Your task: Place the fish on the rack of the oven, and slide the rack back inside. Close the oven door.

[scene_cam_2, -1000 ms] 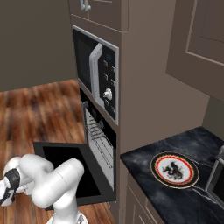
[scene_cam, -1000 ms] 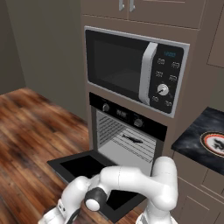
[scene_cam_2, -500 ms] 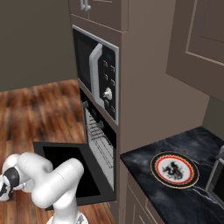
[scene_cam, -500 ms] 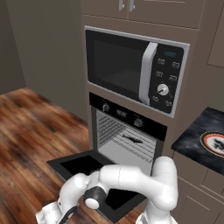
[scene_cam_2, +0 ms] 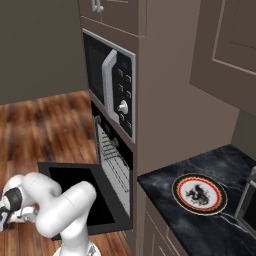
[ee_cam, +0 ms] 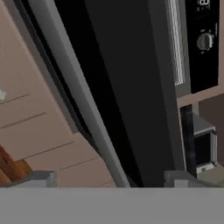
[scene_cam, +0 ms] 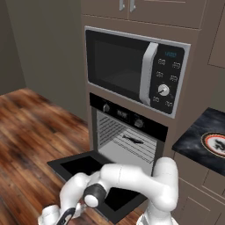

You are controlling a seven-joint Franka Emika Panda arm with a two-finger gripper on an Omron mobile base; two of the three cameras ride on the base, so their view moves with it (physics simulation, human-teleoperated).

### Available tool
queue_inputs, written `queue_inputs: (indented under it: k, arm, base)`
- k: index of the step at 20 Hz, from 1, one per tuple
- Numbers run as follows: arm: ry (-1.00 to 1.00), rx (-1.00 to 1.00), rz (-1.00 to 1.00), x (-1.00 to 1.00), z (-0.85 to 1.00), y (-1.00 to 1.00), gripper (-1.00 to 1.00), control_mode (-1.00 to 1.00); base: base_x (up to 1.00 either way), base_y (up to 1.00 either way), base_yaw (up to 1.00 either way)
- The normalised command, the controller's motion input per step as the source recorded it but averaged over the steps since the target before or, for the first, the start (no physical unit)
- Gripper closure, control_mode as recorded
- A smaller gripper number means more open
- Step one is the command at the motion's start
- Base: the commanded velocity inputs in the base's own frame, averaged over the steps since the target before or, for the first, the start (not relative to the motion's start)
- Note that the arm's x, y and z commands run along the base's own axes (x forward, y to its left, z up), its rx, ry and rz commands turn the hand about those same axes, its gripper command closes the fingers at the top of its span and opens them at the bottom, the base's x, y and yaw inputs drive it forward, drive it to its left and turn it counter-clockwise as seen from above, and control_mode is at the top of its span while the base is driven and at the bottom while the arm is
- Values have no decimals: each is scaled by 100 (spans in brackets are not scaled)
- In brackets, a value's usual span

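Lying centre-right of the left base view, a slim dark fish (scene_cam: 133, 140) on the wire rack (scene_cam: 132, 145), which sits pushed inside the pale ribbed cavity of the oven (scene_cam: 127, 138). Seen edge-on in the right base view, the same rack (scene_cam_2: 114, 160) as thin silvery bars just inside the cavity opening. Below the cavity, dropped flat and open, the black oven door (scene_cam: 83, 169), spread across the lower middle of the left base view and the lower left of the right base view (scene_cam_2: 80, 192). Running diagonally from upper left to bottom centre of the hand view, the door's silver bar handle (ee_cam: 74, 92), with the dark door panel (ee_cam: 127, 87) to its right and tan cabinetry (ee_cam: 30, 127) to its left. At the bottom of the hand view, two grey fingertips (ee_cam: 37, 178) set far apart on either side of the handle, touching nothing: jaws wide, holding nothing. Low at the bottom left of the left base view, the gripper (scene_cam: 61, 218), beyond the door's front edge. Above the oven, a silver-and-black microwave (scene_cam: 136, 70). At the right edge, a patterned plate (scene_cam_2: 199, 193) on a dark marble counter (scene_cam_2: 220, 230).
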Motion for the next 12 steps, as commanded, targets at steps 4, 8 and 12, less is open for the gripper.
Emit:
queue_inputs:
  k: [4,8,12]
  arm:
    - [-32,-35,-34,-23,-5,33,-100,-100]
    - [-30,-36,-34,0,-2,42,-100,-100]
    - [-29,-37,-28,9,-4,37,-100,-100]
  base:
    - [0,0,0]
    - [0,0,0]
    - [0,0,0]
